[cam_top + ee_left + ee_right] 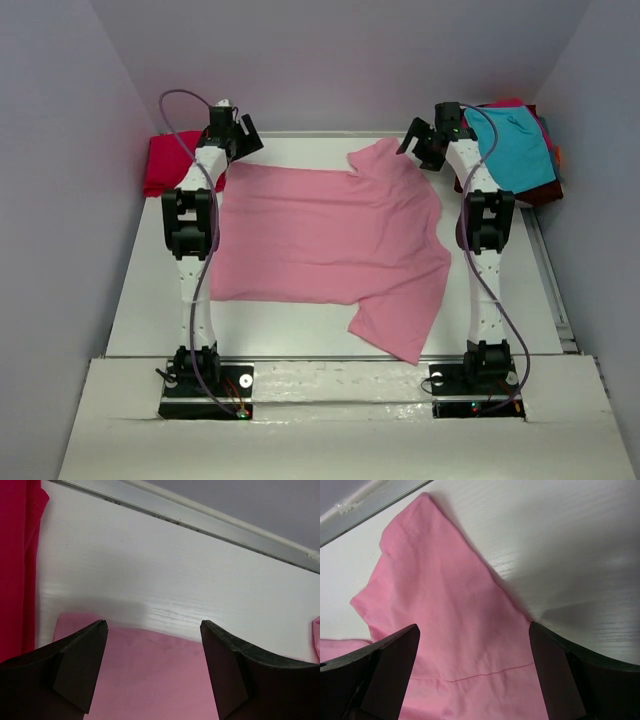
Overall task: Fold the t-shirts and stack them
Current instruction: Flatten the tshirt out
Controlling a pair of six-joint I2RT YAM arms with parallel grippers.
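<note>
A light pink t-shirt (330, 240) lies spread flat across the white table, one sleeve pointing to the back right and the other to the front right. My left gripper (235, 135) hovers open over its far left corner; the pink cloth (150, 675) shows between the wide jaws, untouched. Over the far sleeve my right gripper (425, 140) also stands open, with the sleeve (460, 625) and its seam lying flat below. A crimson red t-shirt (165, 162) sits at the back left. Teal (515, 148) and maroon (545, 190) t-shirts are piled at the back right.
A metal rail (200, 522) runs along the table's far edge, just beyond both grippers. Grey walls close in left, right and behind. The red shirt's edge (15, 570) lies close to the left of my left gripper.
</note>
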